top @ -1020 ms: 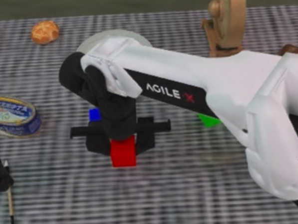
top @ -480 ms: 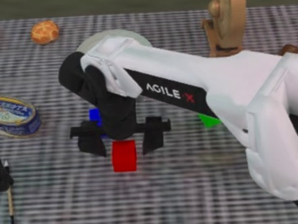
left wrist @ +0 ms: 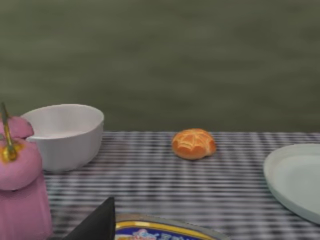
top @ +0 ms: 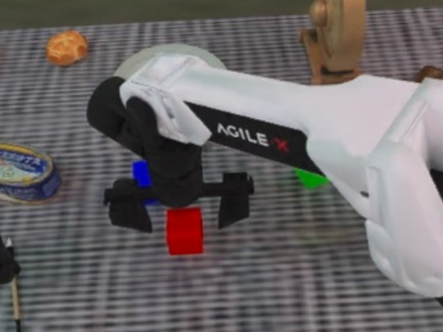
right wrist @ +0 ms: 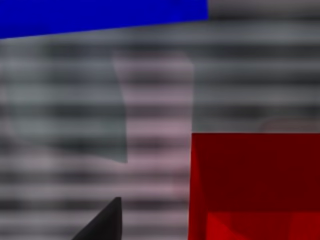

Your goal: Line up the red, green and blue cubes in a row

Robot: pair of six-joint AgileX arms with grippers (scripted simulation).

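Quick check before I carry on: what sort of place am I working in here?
Likely a rendered tabletop with a kitchen or dining look: a checked tablecloth, a bread roll, a white bowl, a plate and a food tin. The right gripper hangs open over the red cube.

**How my three cameras sit**

My top view looks down on the checked table [top: 79, 292]. My left wrist view looks low across it, sharing the bun [left wrist: 193, 144] with the top view. My right wrist view sits very close above the cloth.
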